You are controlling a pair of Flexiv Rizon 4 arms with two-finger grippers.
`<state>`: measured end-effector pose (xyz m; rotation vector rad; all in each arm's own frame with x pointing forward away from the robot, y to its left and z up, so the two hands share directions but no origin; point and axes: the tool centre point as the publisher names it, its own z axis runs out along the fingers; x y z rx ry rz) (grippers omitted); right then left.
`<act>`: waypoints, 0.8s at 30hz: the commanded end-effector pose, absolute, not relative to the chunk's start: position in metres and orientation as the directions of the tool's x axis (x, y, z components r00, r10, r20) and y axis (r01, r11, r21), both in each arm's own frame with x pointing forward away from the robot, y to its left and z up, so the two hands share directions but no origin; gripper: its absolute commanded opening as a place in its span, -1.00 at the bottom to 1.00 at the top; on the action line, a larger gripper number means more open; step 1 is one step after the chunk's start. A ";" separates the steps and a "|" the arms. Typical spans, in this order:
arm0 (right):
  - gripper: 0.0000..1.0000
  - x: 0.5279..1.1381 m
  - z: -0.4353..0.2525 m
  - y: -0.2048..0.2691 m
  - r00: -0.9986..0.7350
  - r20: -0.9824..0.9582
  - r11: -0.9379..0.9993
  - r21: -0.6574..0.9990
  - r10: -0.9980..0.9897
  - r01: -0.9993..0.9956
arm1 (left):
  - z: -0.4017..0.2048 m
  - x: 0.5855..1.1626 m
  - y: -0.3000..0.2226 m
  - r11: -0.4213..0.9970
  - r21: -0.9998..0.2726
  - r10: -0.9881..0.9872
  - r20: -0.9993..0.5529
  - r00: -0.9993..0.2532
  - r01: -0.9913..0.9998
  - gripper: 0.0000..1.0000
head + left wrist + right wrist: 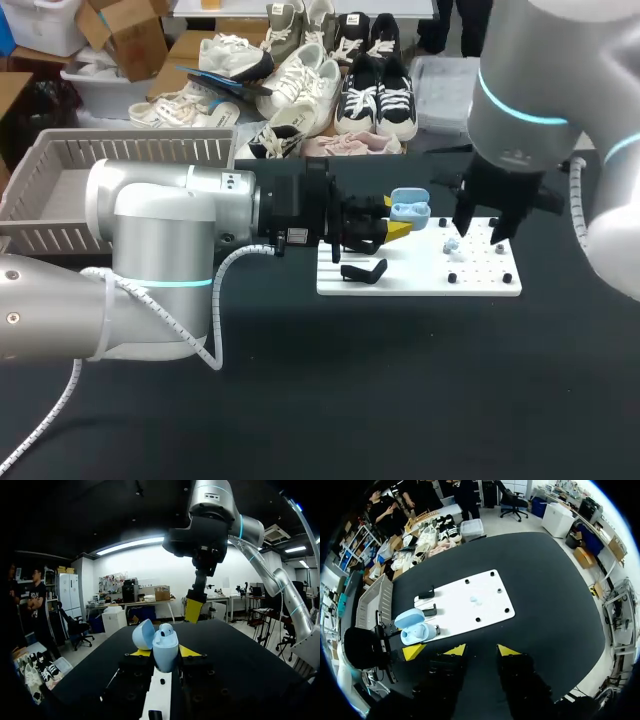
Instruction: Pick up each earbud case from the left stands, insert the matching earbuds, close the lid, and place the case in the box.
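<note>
Since the earbud case point(165, 650) held between the left jaws looks light, rigid and slick, grip its lower shell, not the open lid point(143, 634); right jaws stand partly open.

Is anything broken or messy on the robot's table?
Nothing looks broken or spilled. The left hand holds the blue case with its lid open, and one little earbud sits in the case, the other on the white board.

We overlook the surface point(420, 400) from above and behind. Our left wrist looks level, the case point(165, 645) close ahead; our right wrist looks down on it.
</note>
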<state>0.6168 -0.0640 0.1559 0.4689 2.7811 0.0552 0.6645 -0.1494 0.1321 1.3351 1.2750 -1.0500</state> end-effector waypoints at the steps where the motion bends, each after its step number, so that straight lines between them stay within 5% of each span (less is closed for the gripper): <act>1: -0.32 0.622 0.135 -0.073 -0.891 -0.326 0.948 0.162 0.314 0.275 | 0.131 0.663 -0.150 0.031 0.085 0.153 -0.985 0.079 0.996 -1.00; 24: -0.33 0.683 0.075 -0.081 -0.927 -0.262 0.949 0.237 0.268 0.208 | 0.131 0.663 -0.150 0.031 0.085 0.153 -0.985 0.079 0.996 -1.00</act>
